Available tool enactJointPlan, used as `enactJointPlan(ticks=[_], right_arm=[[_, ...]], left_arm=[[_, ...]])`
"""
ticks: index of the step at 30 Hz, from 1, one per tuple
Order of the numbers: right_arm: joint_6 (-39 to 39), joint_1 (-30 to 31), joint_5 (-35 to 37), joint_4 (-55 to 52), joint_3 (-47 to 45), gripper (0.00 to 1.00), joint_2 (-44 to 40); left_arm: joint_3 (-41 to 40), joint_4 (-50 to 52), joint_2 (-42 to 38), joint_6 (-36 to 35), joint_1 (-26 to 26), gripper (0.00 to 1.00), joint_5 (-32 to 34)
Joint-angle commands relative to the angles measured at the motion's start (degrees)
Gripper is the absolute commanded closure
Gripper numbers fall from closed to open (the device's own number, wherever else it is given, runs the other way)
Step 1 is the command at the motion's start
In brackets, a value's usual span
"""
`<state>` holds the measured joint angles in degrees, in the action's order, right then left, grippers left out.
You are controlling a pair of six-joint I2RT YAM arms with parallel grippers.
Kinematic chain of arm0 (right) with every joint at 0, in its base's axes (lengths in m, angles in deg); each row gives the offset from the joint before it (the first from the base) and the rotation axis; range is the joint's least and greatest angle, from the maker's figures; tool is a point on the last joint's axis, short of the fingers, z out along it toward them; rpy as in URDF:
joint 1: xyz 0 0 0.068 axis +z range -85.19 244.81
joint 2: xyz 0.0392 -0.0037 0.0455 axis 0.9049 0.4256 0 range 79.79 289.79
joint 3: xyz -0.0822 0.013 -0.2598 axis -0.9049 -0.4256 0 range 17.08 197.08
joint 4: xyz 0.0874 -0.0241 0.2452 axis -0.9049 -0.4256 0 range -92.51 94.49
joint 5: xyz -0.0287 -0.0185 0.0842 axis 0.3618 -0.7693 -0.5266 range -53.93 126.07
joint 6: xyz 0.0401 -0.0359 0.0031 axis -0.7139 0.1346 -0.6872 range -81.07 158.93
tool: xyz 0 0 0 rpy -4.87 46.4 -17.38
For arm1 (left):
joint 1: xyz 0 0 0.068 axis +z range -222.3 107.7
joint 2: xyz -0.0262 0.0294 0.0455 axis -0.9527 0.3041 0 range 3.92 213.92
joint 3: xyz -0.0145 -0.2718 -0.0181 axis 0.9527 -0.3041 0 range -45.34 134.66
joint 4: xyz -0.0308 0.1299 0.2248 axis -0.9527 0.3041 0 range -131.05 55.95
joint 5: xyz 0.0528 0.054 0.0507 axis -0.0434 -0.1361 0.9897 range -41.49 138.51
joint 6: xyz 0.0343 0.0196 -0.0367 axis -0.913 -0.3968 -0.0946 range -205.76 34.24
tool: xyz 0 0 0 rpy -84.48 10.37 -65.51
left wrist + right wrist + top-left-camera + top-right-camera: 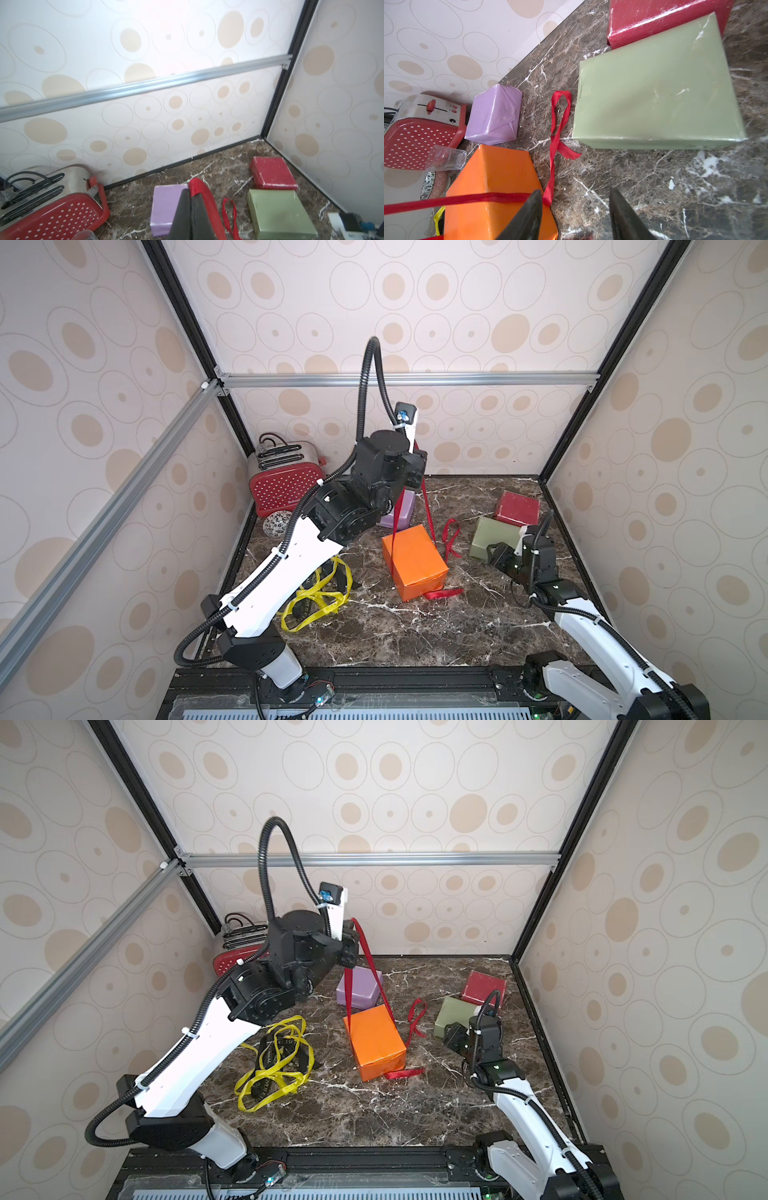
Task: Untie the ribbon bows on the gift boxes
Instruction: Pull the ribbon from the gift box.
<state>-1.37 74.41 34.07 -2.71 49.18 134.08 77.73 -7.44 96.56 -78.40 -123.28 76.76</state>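
High above the bench (415, 635), red ribbon (200, 188) pinched up, strands running down to the orange box (415, 562)
Left gripper (190, 192) jaws are clamped tight on it; right gripper (574, 190) jaws sit half open, empty, beside the olive green box (658, 87).

Both top views high, looking down from the front, wrist views nearer, all four sharing the lilac box (164, 203)

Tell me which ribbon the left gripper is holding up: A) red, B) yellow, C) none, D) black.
A: the left gripper is shut on the red ribbon, whose strands run down to the orange box.
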Motion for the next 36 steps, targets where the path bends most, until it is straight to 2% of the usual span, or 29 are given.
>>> enactJointPlan(ticks=[1, 9, 13, 17, 20, 21, 23, 26, 29, 33, 36], right_arm=[[-0.70, -0.47, -0.46, 0.96, -0.47, 0.46, 0.13], [-0.40, -0.45, -1.05, 1.49, -0.71, 0.46, 0.07], [0.26, -0.47, -2.19, 2.13, -0.46, 0.46, 0.21], [2.39, -0.45, -7.17, 4.78, -0.73, 0.42, -0.37], [2.82, -0.16, -12.88, 12.45, -3.12, 0.38, -1.91], [2.43, 0.84, -14.17, 16.59, -4.62, 0.37, -2.89], [2.86, 5.15, -12.02, 18.67, -4.53, 0.32, -4.42], [9.60, 15.50, -7.95, 14.46, 2.62, 0.27, -3.32], [14.60, 23.11, -5.70, 12.97, 10.45, 0.26, 0.26], [19.61, 29.12, -1.07, 12.09, 19.22, 0.22, 5.96], [20.75, 30.70, -0.18, 11.67, 25.45, 0.19, 11.45]], left_arm=[[5.94, 2.17, 2.31, -3.06, 0.09, 1.00, 3.14], [10.63, -2.82, 1.65, -5.17, 0.11, 1.00, 4.85], [19.16, -1.17, 4.99, -6.70, 0.09, 1.00, 4.97], [23.34, -2.59, 6.29, -7.32, 0.09, 1.00, 3.95], [26.63, -3.09, 7.72, -7.35, 0.05, 1.00, 3.37], [26.83, -3.63, 7.71, -7.23, 0.02, 1.00, 3.17], [26.84, -4.42, 7.40, -6.67, 0.08, 1.00, 2.77], [26.71, -4.60, 6.89, -5.69, 0.06, 1.00, 2.07], [26.11, -4.52, 6.55, -5.40, 0.05, 1.00, 2.30], [25.21, -4.21, 5.81, -4.45, 0.10, 1.00, 1.75], [24.34, -4.00, 5.23, -4.01, 0.07, 1.00, 1.73]])
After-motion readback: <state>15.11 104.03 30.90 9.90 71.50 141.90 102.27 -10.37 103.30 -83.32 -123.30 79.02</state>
